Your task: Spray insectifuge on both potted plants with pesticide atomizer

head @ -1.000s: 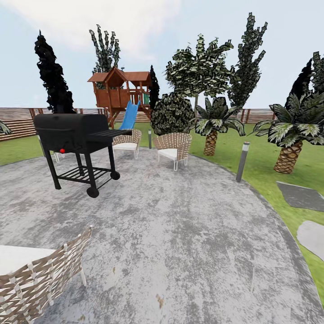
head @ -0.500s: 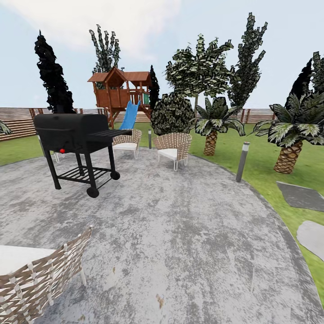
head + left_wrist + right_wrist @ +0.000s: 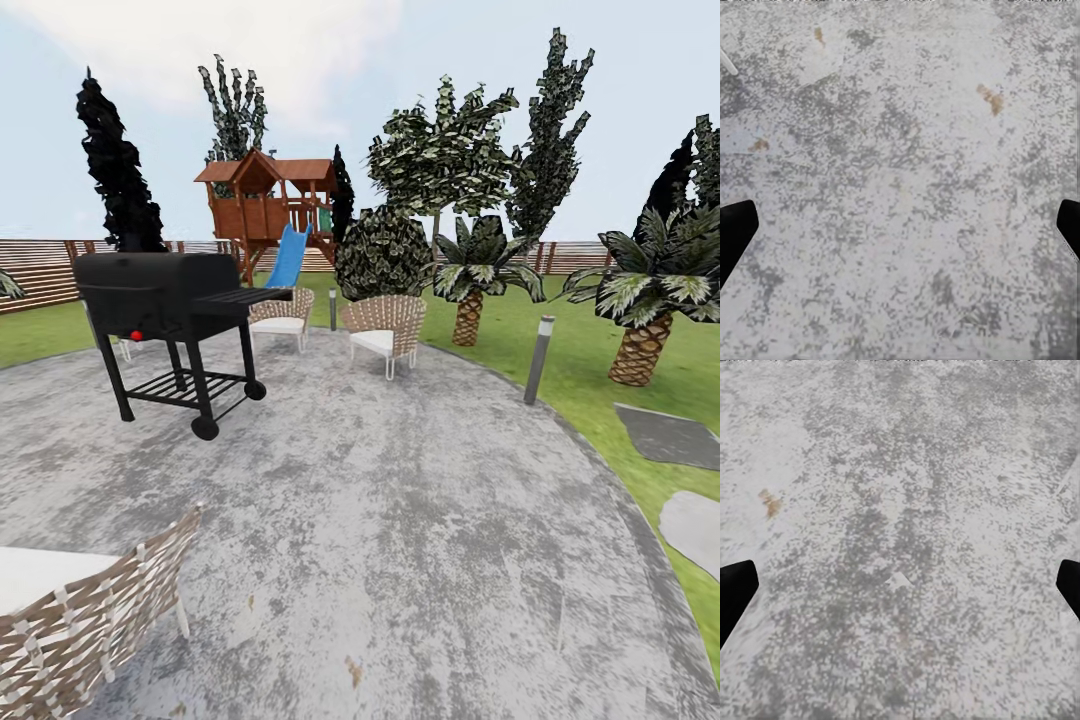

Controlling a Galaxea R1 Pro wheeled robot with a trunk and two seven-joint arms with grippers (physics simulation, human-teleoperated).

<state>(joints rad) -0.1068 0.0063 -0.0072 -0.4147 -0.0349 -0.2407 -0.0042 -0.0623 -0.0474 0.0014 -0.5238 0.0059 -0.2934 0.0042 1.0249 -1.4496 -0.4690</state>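
Here the head view looks across the garden's round grey patio (image 3: 400, 520), with green lawn (image 3: 590, 370) around its edge. A black barbecue grill (image 3: 170, 310) stands on wheels at the left of the patio. Behind it sit two wicker chairs with white cushions (image 3: 385, 330), and the back of another wicker chair (image 3: 90, 620) fills the near left corner. A short grey lamp post (image 3: 540, 358) stands at the patio's right rim, with grey stepping stones (image 3: 665, 435) in the grass beyond. Two scaly-trunked palms (image 3: 645, 300) grow on the right, and a wooden playhouse with a blue slide (image 3: 275, 215) stands before the brown slatted fence (image 3: 40, 270). The sprayer and the small potted plants cannot be made out.

In the left wrist view, the left gripper (image 3: 900, 229) points at mottled grey paving, its dark fingertips (image 3: 736, 229) set wide apart with nothing between them.

In the right wrist view, the right gripper (image 3: 900, 589) likewise hangs spread wide over the paving, its fingertips (image 3: 735, 589) at the picture's edges, empty.
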